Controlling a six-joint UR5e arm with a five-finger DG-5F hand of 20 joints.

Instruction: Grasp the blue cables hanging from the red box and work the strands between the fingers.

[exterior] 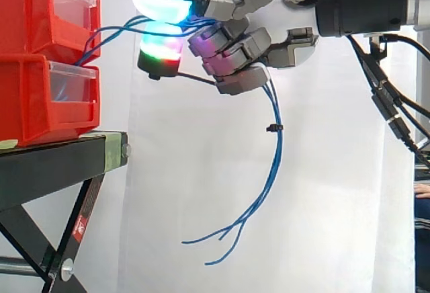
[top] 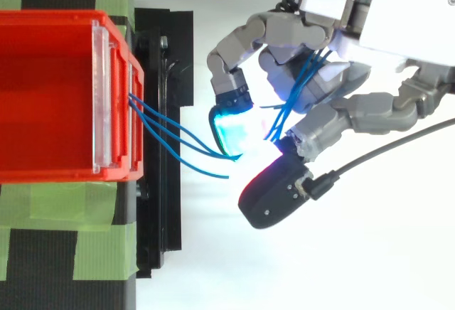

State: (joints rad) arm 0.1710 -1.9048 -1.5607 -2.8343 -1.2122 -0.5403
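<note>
Several thin blue cables [exterior: 276,152] run out of the lower red bin, pass through my hand [exterior: 248,44] and hang down below it with loose ends curling left. A small black tie binds them partway down. My hand's fingers are curled round the strands to the right of the bins, with a glowing cyan-green pad [exterior: 164,1] above and a red-green one below. In the top view the cables [top: 167,136] leave the bin's front [top: 114,97] and reach the curled hand [top: 334,82].
Two red bins [exterior: 47,98] stack on a black stand [exterior: 60,152] with green tape [top: 57,207] on top. A white curtain hangs behind. At the right edge a person's sleeve [exterior: 422,212] shows.
</note>
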